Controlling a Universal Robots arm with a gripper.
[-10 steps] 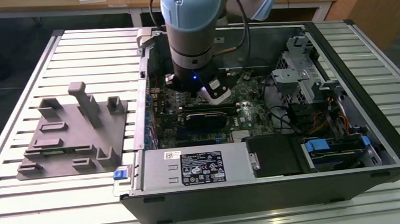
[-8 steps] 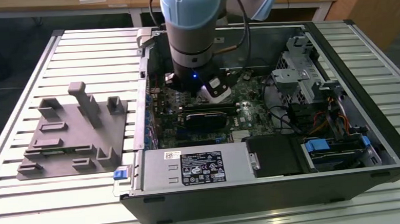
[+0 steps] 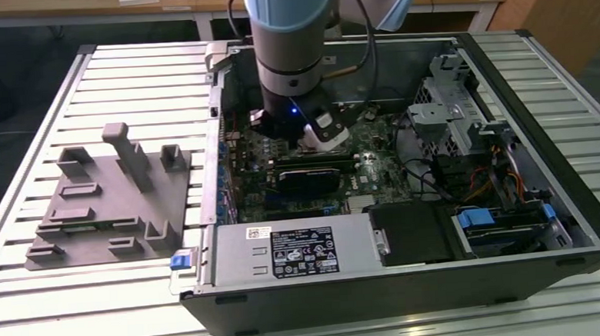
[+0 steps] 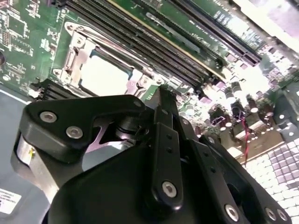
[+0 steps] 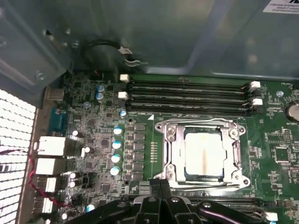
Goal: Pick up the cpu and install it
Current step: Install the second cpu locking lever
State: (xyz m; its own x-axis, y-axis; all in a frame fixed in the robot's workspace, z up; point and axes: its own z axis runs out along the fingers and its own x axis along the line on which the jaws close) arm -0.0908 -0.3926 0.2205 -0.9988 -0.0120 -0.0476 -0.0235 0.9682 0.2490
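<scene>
Claw (image 5: 161,196): black linkages in both wrist views; fingers look drawn tog., nothing seen btwn them. Tips themselves are hidden, so empty is my read, not certain.
Arm: reaches down into the open pc case (image 3: 550,239); wrist hangs over the motherboard (image 3: 382,167).
Cpu (image 5: 204,154): pale silvery square, lying flat inside the socket frame (image 5: 170,156), just ahead of the claw in the first wrist view. Also seen beyond the claw's linkages in the second wrist view (image 4: 105,74).
Cpu contact: apart from claw, not touching as far as I can tell.
Stage (judgement): chip looks seated in the socket; retention frame appears open around it. Pick + place part looks done.
Doing it well (judgement): keep claw vertical over the socket, no sideways drag; chip must sit flush w/ edges square to the frame. Any tilt risks the contacts below. Light force only.
Ram slots (image 5: 187,95): long dark rows just beyond the socket from the claw; stay off their latches.
Case contents: motherboard, drive bays w/ blue tabs (image 3: 478,220), cabling, labelled power supply box (image 3: 294,249).
Grey fixture (image 3: 111,197): on the slatted tabletop (image 3: 31,136), well apart from the claw, outside the case; its pockets look empty, can't be sure.
</scene>
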